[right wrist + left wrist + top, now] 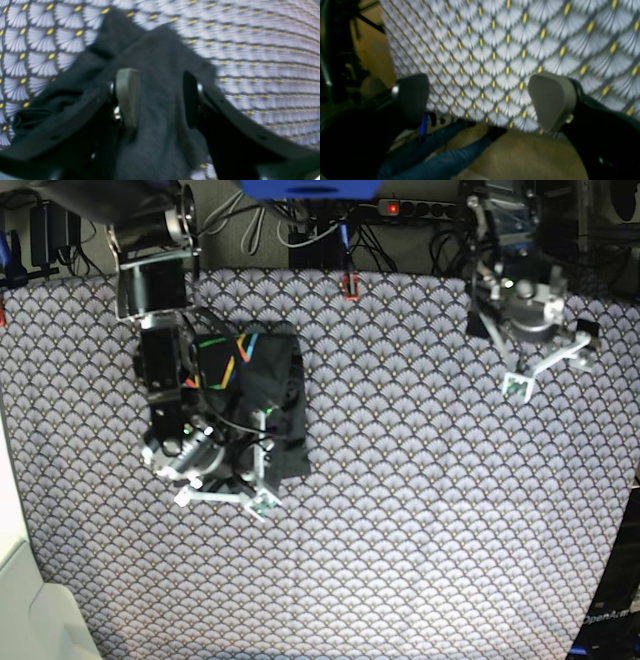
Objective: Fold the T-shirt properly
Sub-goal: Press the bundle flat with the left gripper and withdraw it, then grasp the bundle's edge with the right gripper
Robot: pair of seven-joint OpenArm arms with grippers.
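The T-shirt lies as a folded dark charcoal bundle at the table's left, with its rainbow line print showing on top. My right gripper is at the bundle's near edge. In the right wrist view it stands open, and dark T-shirt fabric fills the space under and between its fingers. I cannot tell whether the pads touch the cloth. My left gripper hangs open over the far right of the table, away from the shirt. Nothing lies between its fingers.
A grey fan-patterned cloth with yellow dots covers the table. A power strip and cables run along the back edge, beside a small red item. The left wrist view shows the table's edge and legs in blue jeans beyond it.
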